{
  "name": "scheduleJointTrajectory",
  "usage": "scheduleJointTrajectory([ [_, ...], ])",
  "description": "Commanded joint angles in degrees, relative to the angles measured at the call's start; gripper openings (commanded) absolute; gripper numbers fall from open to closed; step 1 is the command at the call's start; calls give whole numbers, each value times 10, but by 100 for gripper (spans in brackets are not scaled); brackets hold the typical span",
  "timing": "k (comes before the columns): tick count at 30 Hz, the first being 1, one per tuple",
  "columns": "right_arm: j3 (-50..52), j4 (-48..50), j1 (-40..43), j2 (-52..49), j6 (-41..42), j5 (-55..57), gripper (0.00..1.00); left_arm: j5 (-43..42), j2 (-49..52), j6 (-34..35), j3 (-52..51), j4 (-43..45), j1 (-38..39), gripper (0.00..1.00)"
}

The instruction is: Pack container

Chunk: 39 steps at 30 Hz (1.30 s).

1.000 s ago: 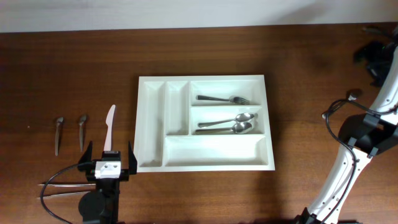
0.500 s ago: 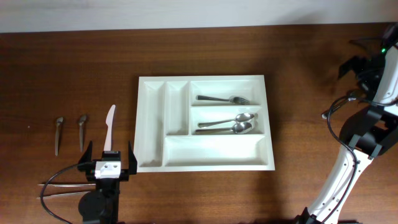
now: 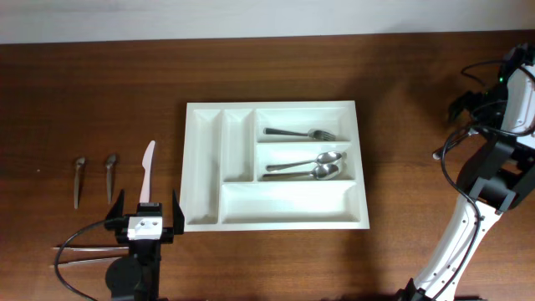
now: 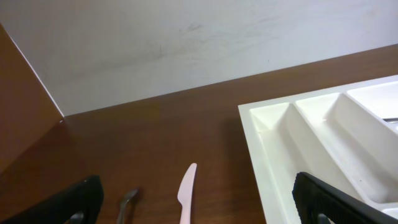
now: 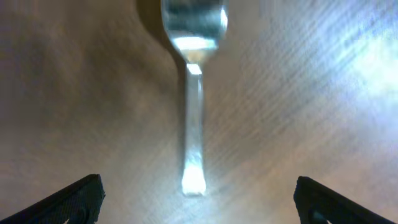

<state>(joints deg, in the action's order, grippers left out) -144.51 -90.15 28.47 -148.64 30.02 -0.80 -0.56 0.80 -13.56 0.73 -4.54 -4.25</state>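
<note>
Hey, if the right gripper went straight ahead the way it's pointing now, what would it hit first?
Most likely the metal utensil lying on the wooden table. It sits centred between the right gripper's open fingers in the wrist view. The picture is blurred, so depth is uncertain.

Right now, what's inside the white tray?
Seen from overhead, the tray holds a fork in its upper right slot and two spoons in the slot just below. The two narrow slots and the long bottom slot look bare. Nothing inside is covered.
</note>
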Motion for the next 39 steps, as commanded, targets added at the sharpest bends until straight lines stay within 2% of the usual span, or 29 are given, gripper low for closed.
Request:
scheduleJointTrajectory([
  [1,3,23,2,29,9,15,99,4,-5,-2,-2,-2,2,99],
  [13,11,52,1,9,9,47,99,4,-4,-2,-2,-2,2,99],
  [39,114,141,1,7,-2,26,99,4,-5,-2,-2,-2,2,99],
])
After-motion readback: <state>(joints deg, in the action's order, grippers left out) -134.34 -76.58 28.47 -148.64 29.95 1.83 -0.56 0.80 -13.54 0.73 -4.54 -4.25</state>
